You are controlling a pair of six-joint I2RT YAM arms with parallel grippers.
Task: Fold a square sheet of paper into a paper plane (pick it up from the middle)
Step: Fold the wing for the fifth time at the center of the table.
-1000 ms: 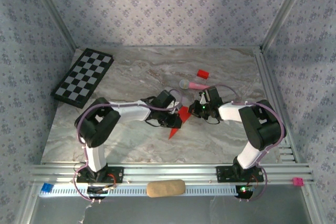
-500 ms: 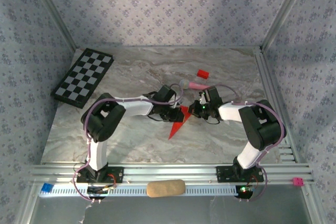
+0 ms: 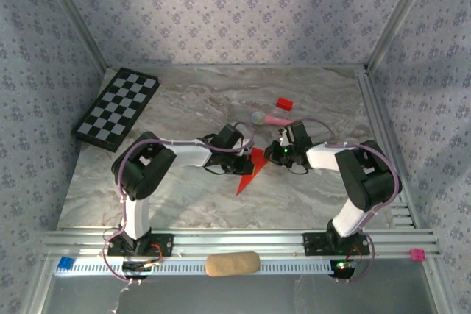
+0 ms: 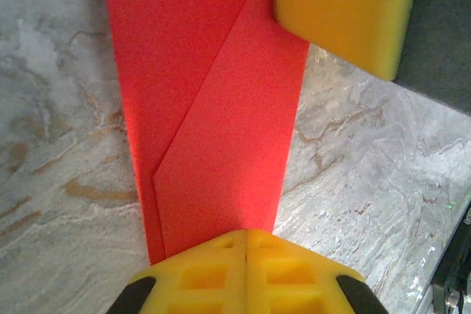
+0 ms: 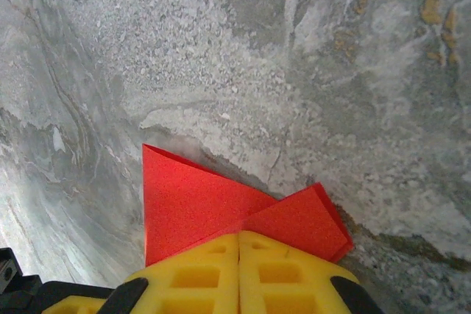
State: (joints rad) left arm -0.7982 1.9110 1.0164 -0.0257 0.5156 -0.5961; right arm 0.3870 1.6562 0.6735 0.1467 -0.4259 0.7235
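- Paper plane point(image 3: 250, 170), half-folded red strip, lies mid-worktop point(image 3: 184, 196) between your two tools, pointed tip toward the arm bases.
- Your left tool point(image 3: 245, 158) is closed; in its wrist view the tips point(image 4: 246, 262) sit on the end of the paper point(image 4: 213, 108). Can't tell if it's pinched or just pressed.
- Your right tool point(image 3: 274, 154) is closed and pinching the paper at the crease; flaps point(image 5: 221, 207) spread either side of the tips point(image 5: 238, 270).
- Its yellow fingertip point(image 4: 346, 5) touches the strip's far end.
- Checkerboard point(image 3: 116, 108) is far left, well apart.

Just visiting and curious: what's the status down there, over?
Left gripper shut on paper plane. Right gripper shut on it too. Pink stick beyond, apart.
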